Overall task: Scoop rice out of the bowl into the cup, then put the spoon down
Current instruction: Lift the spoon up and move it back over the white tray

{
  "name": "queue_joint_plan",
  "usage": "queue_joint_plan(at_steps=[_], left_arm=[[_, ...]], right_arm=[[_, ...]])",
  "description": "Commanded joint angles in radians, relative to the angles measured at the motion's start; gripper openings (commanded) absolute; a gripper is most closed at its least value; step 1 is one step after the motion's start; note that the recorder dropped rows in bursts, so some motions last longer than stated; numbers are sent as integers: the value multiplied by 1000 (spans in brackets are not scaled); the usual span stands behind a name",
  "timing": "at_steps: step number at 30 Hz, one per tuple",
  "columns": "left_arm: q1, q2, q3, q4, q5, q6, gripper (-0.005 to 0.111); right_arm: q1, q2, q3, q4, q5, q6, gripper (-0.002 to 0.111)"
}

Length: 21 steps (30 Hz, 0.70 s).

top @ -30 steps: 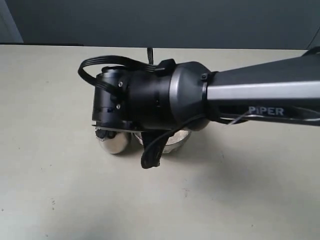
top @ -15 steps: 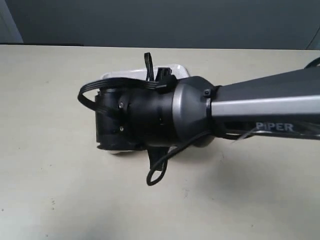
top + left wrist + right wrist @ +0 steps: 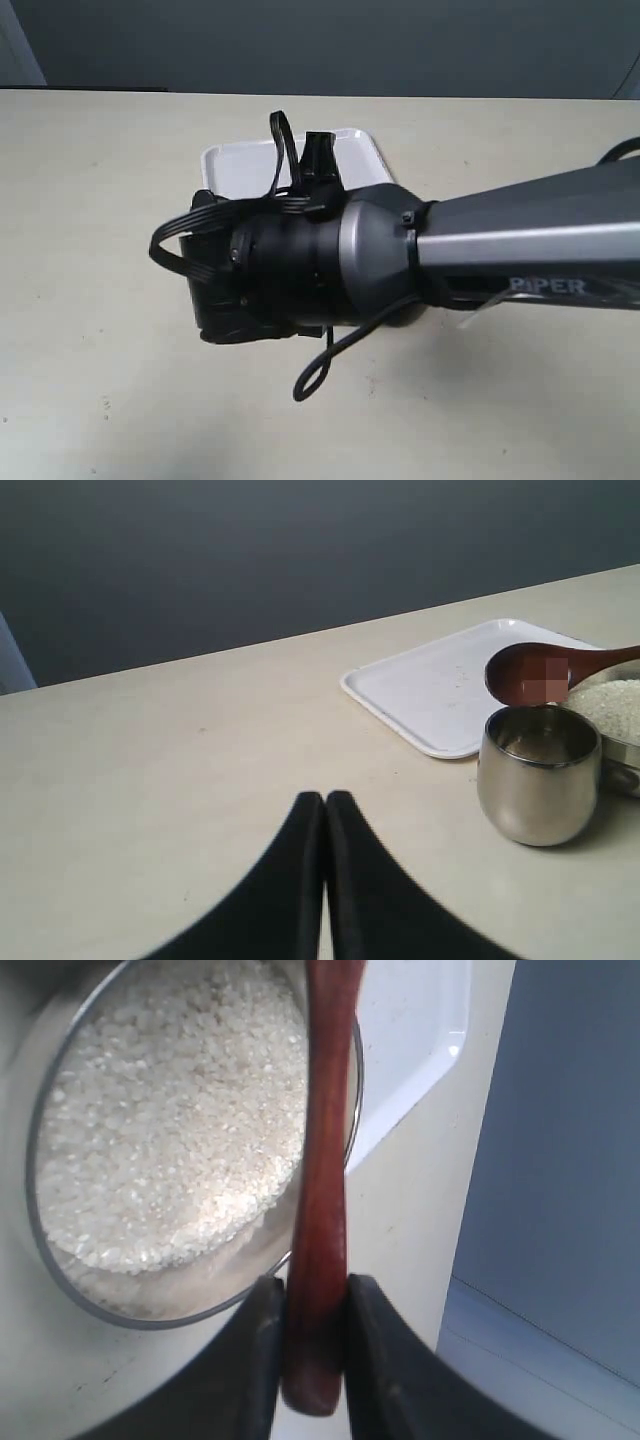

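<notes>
Over the last second the right arm [image 3: 480,250] has rolled its wrist and sunk lower in the exterior frame, uncovering the white tray [image 3: 250,165] at upper centre and hiding the cup [image 3: 540,775] and bowl [image 3: 150,1300] beneath it. The right jaws grip the handle of the spoon [image 3: 530,673], whose head hangs just over the cup at the right of the left wrist frame, so the rice [image 3: 170,1130] is probably being tipped in, though blur hides any grains. The left jaws are pressed together on nothing, over the desk [image 3: 150,780]
</notes>
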Motion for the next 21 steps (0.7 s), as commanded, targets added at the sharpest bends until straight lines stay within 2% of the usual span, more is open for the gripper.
queue_joint_plan(at_steps=[1, 21], left_arm=[[-5, -4, -2, 1, -15, -5, 1], [-5, -4, -2, 1, -15, -5, 1]], right_arm=[[5, -11, 21, -53, 4, 9, -1], [-5, -41, 66, -143, -50, 79, -1]])
